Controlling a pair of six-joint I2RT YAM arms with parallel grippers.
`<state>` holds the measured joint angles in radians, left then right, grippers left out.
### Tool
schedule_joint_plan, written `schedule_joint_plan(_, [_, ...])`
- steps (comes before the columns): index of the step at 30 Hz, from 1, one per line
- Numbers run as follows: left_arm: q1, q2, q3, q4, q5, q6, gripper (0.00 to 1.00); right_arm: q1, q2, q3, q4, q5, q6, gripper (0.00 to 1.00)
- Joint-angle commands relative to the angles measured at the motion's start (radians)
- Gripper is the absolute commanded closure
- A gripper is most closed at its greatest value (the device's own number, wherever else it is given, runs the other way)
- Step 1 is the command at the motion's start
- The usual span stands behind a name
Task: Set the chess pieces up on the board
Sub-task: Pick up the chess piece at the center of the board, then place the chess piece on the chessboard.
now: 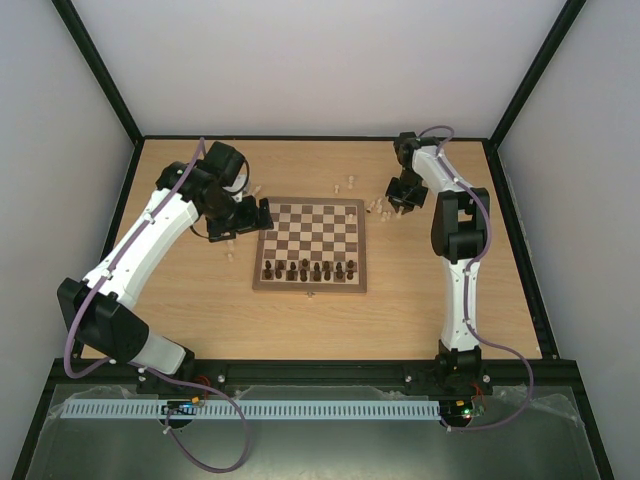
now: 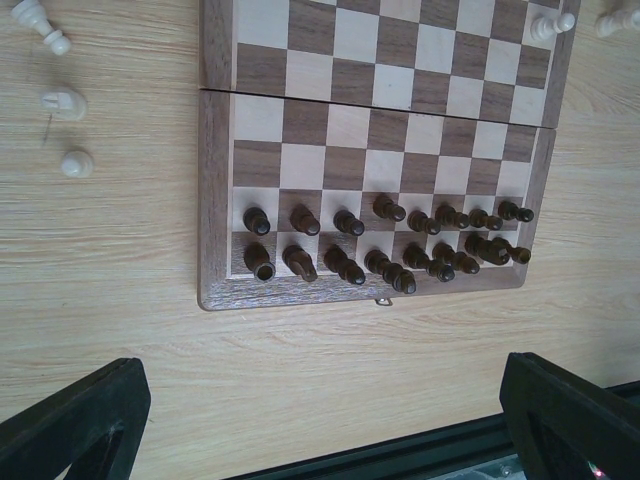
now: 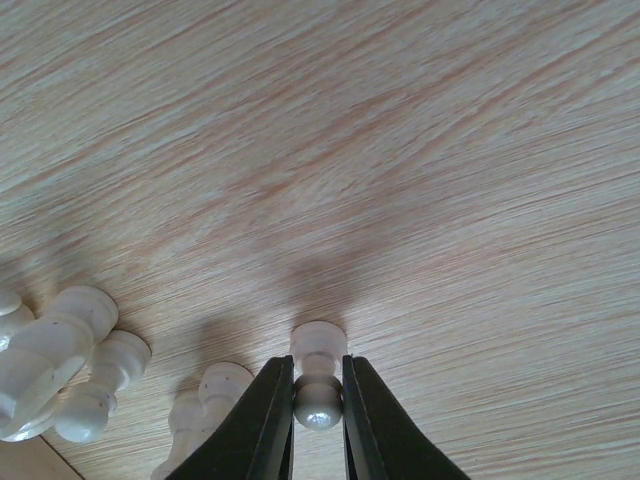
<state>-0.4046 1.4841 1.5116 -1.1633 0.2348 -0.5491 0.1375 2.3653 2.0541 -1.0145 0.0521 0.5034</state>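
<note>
— Right fingers (image 3: 272,405) are clamped on a cream pawn (image 3: 318,345) down at the desk (image 3: 420,150), one black tip on either side of its neck. Can't tell if it's standing or lying, tbh. Left fingers (image 2: 80,415) are spread wide with nothing in them, hanging off the left edge of the board (image 2: 215,200).

— ok, how much room is there around that pawn?

— Tight on one side. Another cream piece (image 3: 205,395) is just beside the finger, and a small cream heap (image 3: 60,360) lies near that, its bits touching each other. Everything else in that wrist view is bare wood. From above, this bunch sits off the board's far-right corner, and two loose cream ones (image 1: 350,185) lie just past the far edge.

— and the board itself?

— The dark pieces (image 2: 390,240) fill the two rows nearest the arms, packed close, and nearly all the other squares are bare. One cream straggler (image 2: 550,25) is at the right rim. Three cream pieces (image 2: 62,102) sit on the desk left of the board, near the left fingers. There's a little metal clasp (image 2: 383,300) on the near rim. Lots of bare desk in front of the board and to its right. White walls (image 1: 320,60) and black frame posts (image 1: 100,70) box the desk in on three sides.
</note>
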Motion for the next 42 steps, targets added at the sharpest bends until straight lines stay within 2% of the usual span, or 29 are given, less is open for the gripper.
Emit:
schedule_joint_plan(1, [0.005,-0.021,-0.009,-0.02,0.003,-0.001,0.01,-0.003,0.0,0.002,-0.048,0.0,-0.006,0.86])
schedule_joint_plan(5, [0.006,-0.03,-0.018,-0.016,0.005,-0.004,0.01,-0.004,-0.023,-0.005,-0.046,-0.001,-0.009,0.9])
schedule_joint_plan(14, [0.006,-0.054,-0.044,-0.001,0.009,-0.013,0.01,0.014,-0.125,0.063,-0.112,-0.001,-0.022,0.91])
schedule_joint_plan(21, [0.006,-0.056,-0.048,0.006,0.012,-0.018,0.01,0.094,-0.193,0.147,-0.136,-0.049,-0.043,0.89])
schedule_joint_plan(32, [0.006,-0.062,-0.045,0.0,0.008,-0.018,0.01,0.287,-0.139,0.218,-0.118,-0.124,-0.066,0.89])
schedule_joint_plan(42, [0.006,-0.067,-0.05,-0.004,-0.003,-0.02,0.01,0.35,-0.054,0.25,-0.151,-0.078,-0.089,0.89])
